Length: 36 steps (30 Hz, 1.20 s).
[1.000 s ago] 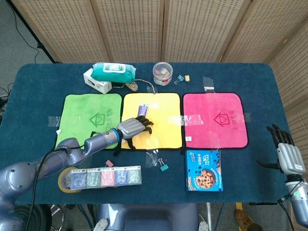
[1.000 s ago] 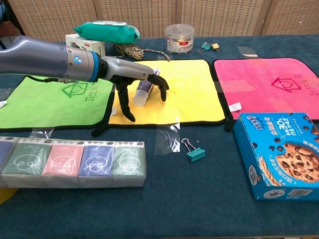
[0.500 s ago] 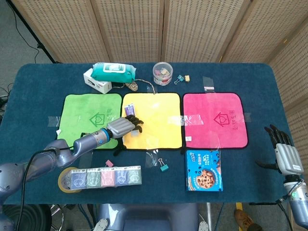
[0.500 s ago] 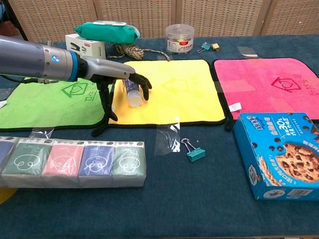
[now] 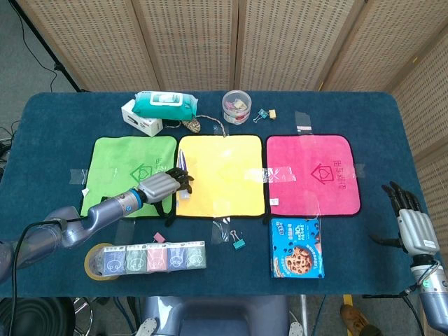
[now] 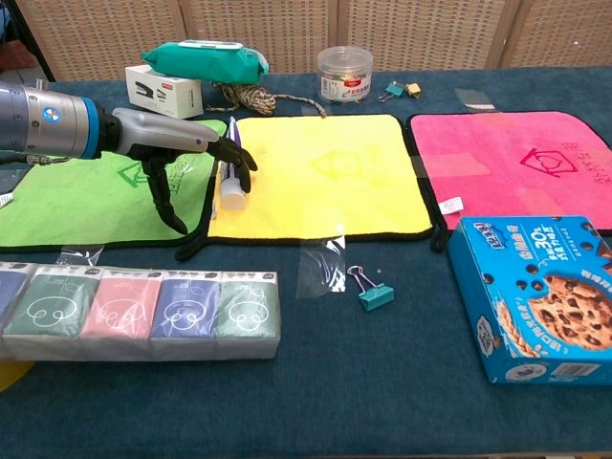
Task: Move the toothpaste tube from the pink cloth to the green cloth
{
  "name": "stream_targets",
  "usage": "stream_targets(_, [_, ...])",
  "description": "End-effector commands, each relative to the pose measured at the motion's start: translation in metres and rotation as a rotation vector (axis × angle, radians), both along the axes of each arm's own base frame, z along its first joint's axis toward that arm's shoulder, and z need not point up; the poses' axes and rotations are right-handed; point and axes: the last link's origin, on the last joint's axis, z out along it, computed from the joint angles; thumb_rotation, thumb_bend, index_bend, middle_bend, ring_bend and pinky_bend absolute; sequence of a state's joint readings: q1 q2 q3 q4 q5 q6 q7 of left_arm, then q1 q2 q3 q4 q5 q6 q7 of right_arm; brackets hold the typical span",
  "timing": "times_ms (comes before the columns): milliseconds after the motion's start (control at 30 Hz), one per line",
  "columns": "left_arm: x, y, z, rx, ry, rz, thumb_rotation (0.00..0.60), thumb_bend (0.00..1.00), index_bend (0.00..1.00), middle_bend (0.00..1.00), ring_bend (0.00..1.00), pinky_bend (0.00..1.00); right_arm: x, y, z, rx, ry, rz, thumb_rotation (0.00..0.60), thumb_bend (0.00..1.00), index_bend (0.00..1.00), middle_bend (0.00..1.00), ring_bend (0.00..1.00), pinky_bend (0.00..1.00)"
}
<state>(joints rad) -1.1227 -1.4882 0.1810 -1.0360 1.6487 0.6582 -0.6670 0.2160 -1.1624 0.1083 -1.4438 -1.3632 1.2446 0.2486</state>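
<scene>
The toothpaste tube (image 6: pixel 230 180) lies lengthwise on the left edge of the yellow cloth (image 6: pixel 325 172), right at the border of the green cloth (image 6: pixel 76 196), cap end toward me. My left hand (image 6: pixel 186 153) reaches in from the left over the green cloth. Its fingers (image 6: pixel 241 163) hook over the tube, and the thumb stands apart on the green cloth. In the head view the left hand (image 5: pixel 164 185) covers only the middle of the tube (image 5: pixel 182 165). The pink cloth (image 5: pixel 311 175) is bare. My right hand (image 5: pixel 413 224) hangs at the table's right edge, fingers spread, holding nothing.
A blue cookie box (image 6: pixel 540 296) sits front right, and a row of tissue packs (image 6: pixel 134 311) front left beside a tape roll (image 5: pixel 94 262). A binder clip (image 6: pixel 373 292) lies below the yellow cloth. At the back stand a wipes pack (image 5: pixel 164 105), a stapler box (image 5: pixel 140 117) and a jar (image 5: pixel 238 106).
My left hand has drawn leftward across the yellow cloth, dragging the tube from the cloth's middle-left to its left edge. The right hand has barely shifted.
</scene>
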Motion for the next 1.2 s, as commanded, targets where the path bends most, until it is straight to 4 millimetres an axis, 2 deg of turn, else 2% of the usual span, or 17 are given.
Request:
stream_targets(33, [-0.004, 0.0, 0.002, 0.004, 0.007, 0.008, 0.574, 0.0, 0.27, 0.09, 0.0, 0.0, 0.001, 0.0, 0.0, 0.001, 0.0, 0.001, 0.6, 0.0, 0.0, 0.0, 0.0, 0.0])
stream_targets(500, [-0.02, 0.006, 0.018, 0.031, 0.043, 0.037, 0.575, 0.0, 0.27, 0.09, 0.0, 0.0, 0.0, 0.0, -0.003, 0.011, -0.001, -0.003, 0.6, 0.0, 0.0, 0.0, 0.0, 0.0])
stream_targets(1200, [-0.058, 0.006, 0.047, 0.088, 0.06, 0.105, 0.575, 0.0, 0.27, 0.09, 0.0, 0.0, 0.002, 0.0, -0.004, 0.023, -0.009, 0.001, 0.6, 0.0, 0.0, 0.0, 0.0, 0.0])
